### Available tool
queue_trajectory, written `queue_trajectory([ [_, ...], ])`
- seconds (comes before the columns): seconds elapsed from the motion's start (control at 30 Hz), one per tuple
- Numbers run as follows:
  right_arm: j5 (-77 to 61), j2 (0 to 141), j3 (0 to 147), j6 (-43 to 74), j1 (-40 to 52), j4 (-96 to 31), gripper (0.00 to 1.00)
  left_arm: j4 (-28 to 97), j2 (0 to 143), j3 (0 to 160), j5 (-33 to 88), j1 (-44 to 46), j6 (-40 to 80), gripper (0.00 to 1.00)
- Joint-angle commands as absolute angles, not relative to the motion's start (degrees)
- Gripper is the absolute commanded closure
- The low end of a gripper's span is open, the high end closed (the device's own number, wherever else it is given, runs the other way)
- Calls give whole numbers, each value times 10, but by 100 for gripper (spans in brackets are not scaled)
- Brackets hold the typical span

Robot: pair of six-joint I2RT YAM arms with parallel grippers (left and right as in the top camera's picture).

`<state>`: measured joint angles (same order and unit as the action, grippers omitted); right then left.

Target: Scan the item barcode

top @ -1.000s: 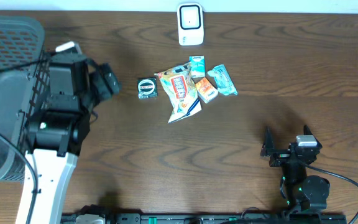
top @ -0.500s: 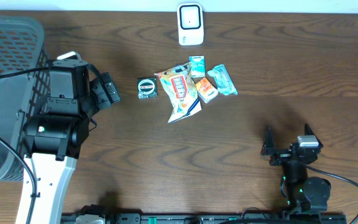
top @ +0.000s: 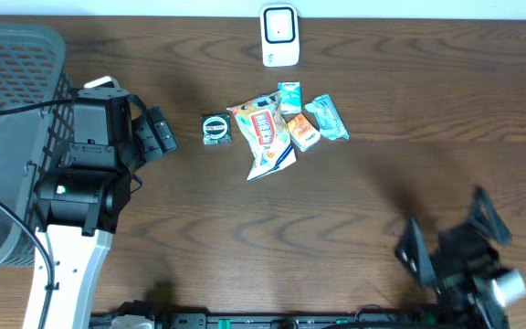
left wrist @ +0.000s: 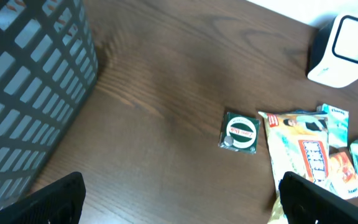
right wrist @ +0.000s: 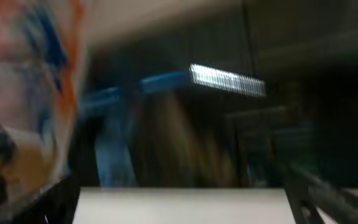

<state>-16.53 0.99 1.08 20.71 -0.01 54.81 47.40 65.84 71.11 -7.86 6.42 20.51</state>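
Several snack items lie in a pile mid-table: a small black packet with a round label (top: 215, 129) (left wrist: 241, 132), a large orange-and-white snack bag (top: 268, 139) (left wrist: 309, 155), a green carton (top: 289, 95), an orange packet (top: 303, 133) and a teal packet (top: 326, 118). The white barcode scanner (top: 279, 36) (left wrist: 344, 50) stands at the table's far edge. My left gripper (top: 156, 132) (left wrist: 179, 211) hangs open left of the black packet, holding nothing. My right gripper (top: 448, 239) is open at the front right, tilted upward. The right wrist view is blurred and shows only the room.
A grey mesh basket (top: 7, 137) (left wrist: 23, 93) fills the left side of the table, right behind my left arm. Bare wood lies between the pile and my right gripper.
My right arm has swung up and toward the front right, tilting its gripper. The left arm shifted slightly forward a second ago and has held still since.
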Motion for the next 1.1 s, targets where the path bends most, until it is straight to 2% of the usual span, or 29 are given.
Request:
queue_trajectory([
  [0.0,-123,33,53,236,-3,557,1,474,656,712,-82,62,197,2],
  [0.1,-160,93,138,159,-3,477,1,474,656,712,-82,62,197,2],
  [0.23,-269,260,294,13,-3,328,1,474,656,712,-82,62,197,3],
  [0.4,-386,476,481,-40,-3,154,1,474,656,712,-82,62,197,2],
  [0.5,-414,594,591,-51,-3,27,1,474,656,712,-82,62,197,2],
  [0.67,-417,757,740,-134,14,-207,1,474,656,712,-82,62,197,3],
  [0.9,-501,885,763,-113,35,-267,1,474,656,712,-82,62,197,3],
  [1.07,-487,955,763,-58,52,-263,1,474,656,712,-82,62,197,2],
])
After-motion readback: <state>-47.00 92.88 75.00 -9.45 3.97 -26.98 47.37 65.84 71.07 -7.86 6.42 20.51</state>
